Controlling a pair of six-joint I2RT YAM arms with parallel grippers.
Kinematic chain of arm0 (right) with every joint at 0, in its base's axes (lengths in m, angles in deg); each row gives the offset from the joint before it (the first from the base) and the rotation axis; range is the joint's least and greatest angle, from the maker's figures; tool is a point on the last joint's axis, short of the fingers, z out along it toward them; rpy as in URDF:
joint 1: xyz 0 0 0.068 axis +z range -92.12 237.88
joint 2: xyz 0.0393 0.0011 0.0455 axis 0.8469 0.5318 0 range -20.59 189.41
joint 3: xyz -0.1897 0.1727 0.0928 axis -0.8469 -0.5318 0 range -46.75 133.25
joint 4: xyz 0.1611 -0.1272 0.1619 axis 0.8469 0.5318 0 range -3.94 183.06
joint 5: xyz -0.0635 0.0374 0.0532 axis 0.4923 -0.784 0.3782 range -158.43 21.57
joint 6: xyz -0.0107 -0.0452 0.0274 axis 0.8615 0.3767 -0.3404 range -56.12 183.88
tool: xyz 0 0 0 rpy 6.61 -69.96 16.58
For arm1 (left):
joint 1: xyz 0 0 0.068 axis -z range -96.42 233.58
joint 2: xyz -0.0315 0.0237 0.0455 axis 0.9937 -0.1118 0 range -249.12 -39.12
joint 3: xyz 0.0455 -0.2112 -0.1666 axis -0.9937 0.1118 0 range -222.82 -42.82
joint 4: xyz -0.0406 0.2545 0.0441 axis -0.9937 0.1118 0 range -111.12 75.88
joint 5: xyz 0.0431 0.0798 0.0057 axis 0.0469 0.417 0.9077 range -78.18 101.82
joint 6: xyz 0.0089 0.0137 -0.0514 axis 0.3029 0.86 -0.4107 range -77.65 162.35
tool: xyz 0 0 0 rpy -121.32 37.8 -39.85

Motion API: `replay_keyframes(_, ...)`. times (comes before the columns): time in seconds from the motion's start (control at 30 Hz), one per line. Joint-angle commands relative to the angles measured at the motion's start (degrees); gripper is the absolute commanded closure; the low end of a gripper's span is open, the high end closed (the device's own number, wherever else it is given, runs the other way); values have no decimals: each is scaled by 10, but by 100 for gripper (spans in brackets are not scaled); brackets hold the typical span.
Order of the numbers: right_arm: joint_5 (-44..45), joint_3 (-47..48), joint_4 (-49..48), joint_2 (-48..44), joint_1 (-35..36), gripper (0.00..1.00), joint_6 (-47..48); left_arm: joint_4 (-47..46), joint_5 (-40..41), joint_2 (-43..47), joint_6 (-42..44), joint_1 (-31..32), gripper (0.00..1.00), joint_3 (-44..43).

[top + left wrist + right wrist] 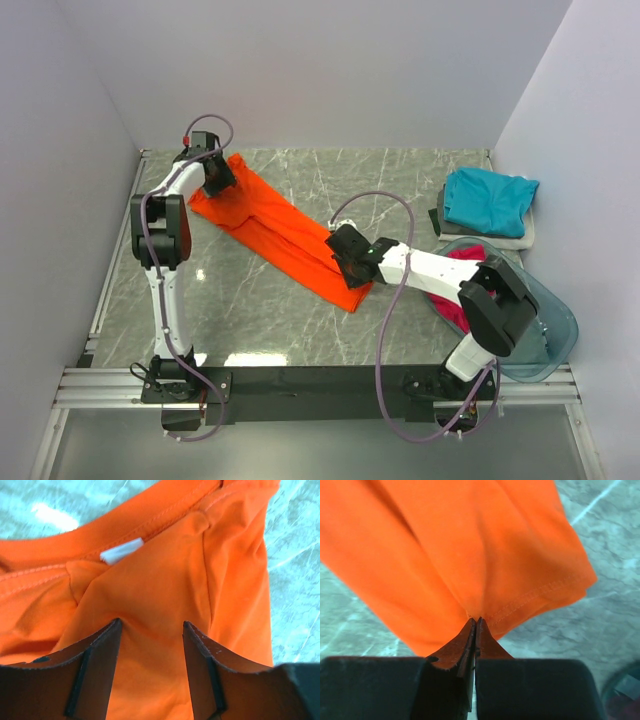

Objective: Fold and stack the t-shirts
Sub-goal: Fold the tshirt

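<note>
The orange t-shirt (280, 235) lies folded into a long strip, running diagonally from back left to the table's middle. My left gripper (218, 180) is open at its collar end. In the left wrist view both fingertips press onto the orange cloth (165, 580) just below the white neck label (121, 550). My right gripper (345, 262) is shut on the shirt's hem end, and the right wrist view (476, 621) shows the stitched hem (540, 592) pinched at the jaw tips. A folded teal t-shirt (488, 200) rests on a pale one (515, 240) at back right. A magenta t-shirt (452, 308) lies in the tub.
The clear bluish plastic tub (545, 320) stands at the front right, beside the right arm's base; its rim shows in the right wrist view (625, 690). White walls close in the marble table (300, 330) on the left, back and right.
</note>
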Motion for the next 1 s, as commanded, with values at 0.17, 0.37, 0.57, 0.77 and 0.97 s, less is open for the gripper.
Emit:
replay_keyframes(0.17, 45, 27, 48, 26, 14, 100, 1, 25, -21, -45, 18, 0, 42, -76)
replay_keyframes(0.37, 28, 30, 46, 16, 16, 73, -1, -25, -30, 3, 16, 2, 41, -25)
replay_keyframes(0.57, 20, 42, 53, -28, 12, 51, -1, -26, -28, 59, 12, 6, 41, -28)
replay_keyframes(0.77, -2, 53, 22, -35, -9, 50, -2, -40, 9, 145, 2, 8, 39, 26)
replay_keyframes(0.97, -47, 43, -53, -14, -45, 51, 0, -40, -17, 182, 1, 9, 39, 129)
